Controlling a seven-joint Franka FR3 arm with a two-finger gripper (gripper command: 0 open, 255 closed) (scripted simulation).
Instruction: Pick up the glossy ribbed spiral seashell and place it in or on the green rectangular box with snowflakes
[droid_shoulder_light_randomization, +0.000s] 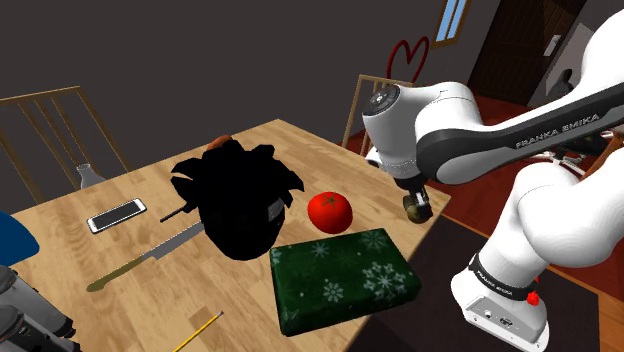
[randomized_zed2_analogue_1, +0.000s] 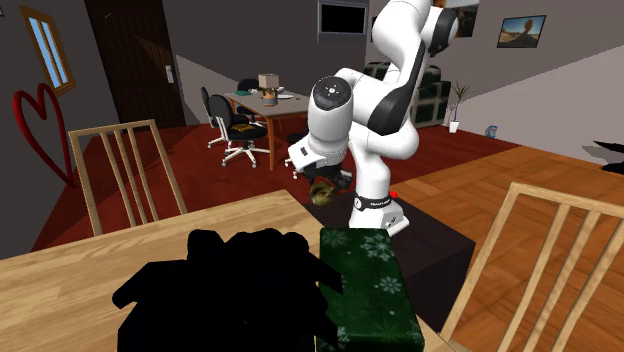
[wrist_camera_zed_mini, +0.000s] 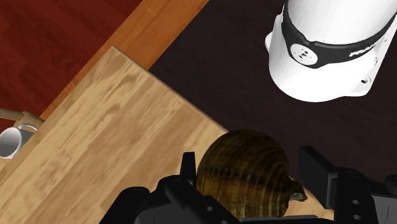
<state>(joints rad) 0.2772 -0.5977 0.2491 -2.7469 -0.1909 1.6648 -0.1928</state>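
My gripper (droid_shoulder_light_randomization: 416, 207) is shut on the brown ribbed spiral seashell (droid_shoulder_light_randomization: 417, 208), held in the air just past the table's corner, at the shoulder view's right. In the wrist view the shell (wrist_camera_zed_mini: 245, 173) sits clasped between the two black fingers (wrist_camera_zed_mini: 189, 168), above the wooden table edge and the dark stand top. The second exterior view shows the shell (randomized_zed2_analogue_1: 322, 190) hanging under the hand, beyond the far end of the green box (randomized_zed2_analogue_1: 370, 285). The green rectangular box with snowflakes (droid_shoulder_light_randomization: 341, 276) lies flat near the table's front corner, lower and to the left of the gripper.
A red tomato (droid_shoulder_light_randomization: 329, 211) sits just behind the box. A large black spiky shape (droid_shoulder_light_randomization: 237, 200) fills the table's middle. A knife (droid_shoulder_light_randomization: 150, 255), a phone (droid_shoulder_light_randomization: 116, 215) and a pencil (droid_shoulder_light_randomization: 205, 327) lie further left. Wooden chairs (randomized_zed2_analogue_1: 125, 175) stand around the table (droid_shoulder_light_randomization: 300, 150).
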